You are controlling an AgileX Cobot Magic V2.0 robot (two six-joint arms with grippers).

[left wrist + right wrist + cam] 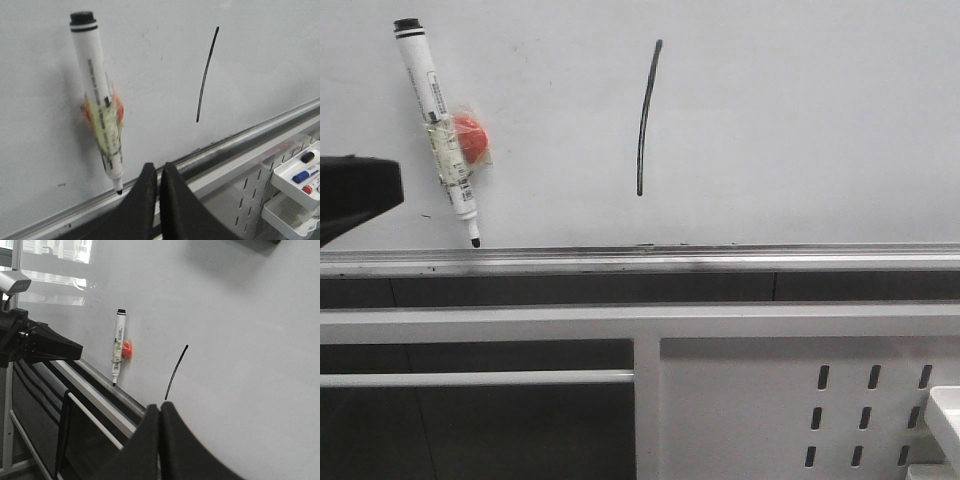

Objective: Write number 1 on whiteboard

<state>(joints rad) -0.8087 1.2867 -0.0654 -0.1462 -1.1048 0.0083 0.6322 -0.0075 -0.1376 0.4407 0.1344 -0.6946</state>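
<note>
Pale and glossy, the whiteboard (820, 120) fills the background, its silver lower rail (620, 262) smudged with black ink. Near the board's middle, above the rail, stands the number 1 (644, 118): a thin black stroke, nearly upright and slightly bowed. Toward the left edge a white marker pen (439, 130) hangs tip down, taped to a red magnet (470, 138). My left gripper (159, 175) is clenched on nothing just left of the pen's lower part; my right gripper (160, 415) is likewise closed and empty.
</note>
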